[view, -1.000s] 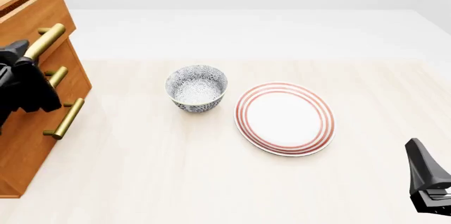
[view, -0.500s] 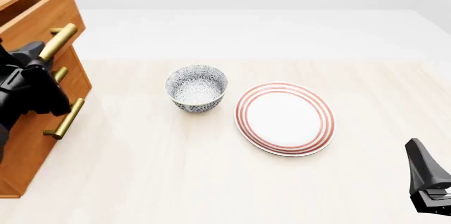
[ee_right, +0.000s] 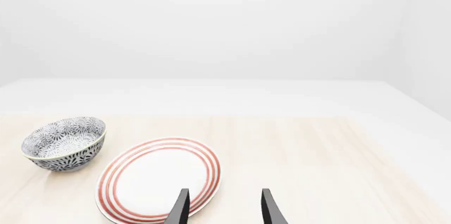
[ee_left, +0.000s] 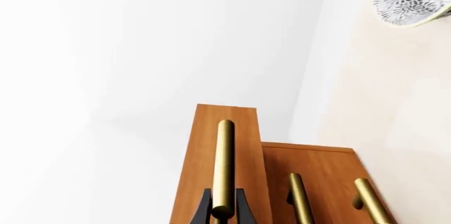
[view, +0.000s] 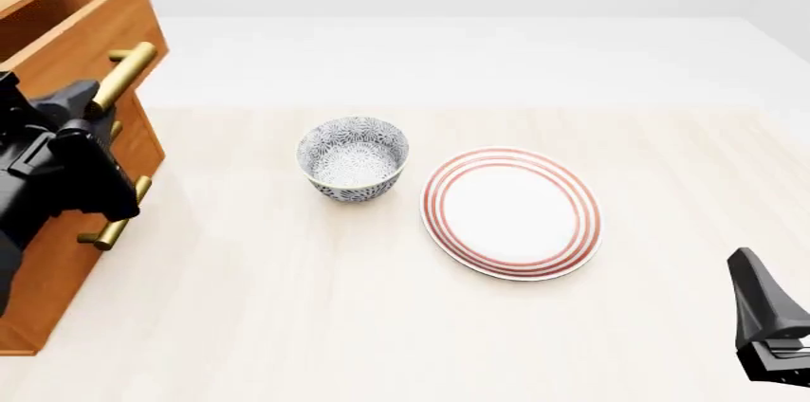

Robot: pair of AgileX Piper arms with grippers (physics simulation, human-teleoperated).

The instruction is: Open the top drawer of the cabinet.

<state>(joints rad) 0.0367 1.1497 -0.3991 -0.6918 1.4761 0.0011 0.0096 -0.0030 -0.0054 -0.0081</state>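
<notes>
The cabinet (view: 48,264) stands at the table's left edge. Its top drawer (view: 79,34) sticks out from the body, its inside partly showing. My left gripper (view: 91,100) is shut on the top drawer's brass handle (view: 125,74). In the left wrist view the fingers (ee_left: 204,211) clamp the handle (ee_left: 224,160) on either side, against the drawer front (ee_left: 243,145). The two lower handles (ee_left: 299,197) sit further back. My right gripper (view: 757,300) is open and empty at the near right, its jaws apart in the right wrist view (ee_right: 222,205).
A blue-patterned bowl (view: 353,157) stands mid-table, with a red-ringed white plate (view: 510,211) to its right. Both also show in the right wrist view, the bowl (ee_right: 64,143) and the plate (ee_right: 158,177). The lowest brass handle (view: 117,219) juts from the cabinet.
The top drawer has slid further out of the cabinet, to the right in the front view, with my left gripper on its handle. The right arm has not moved.
</notes>
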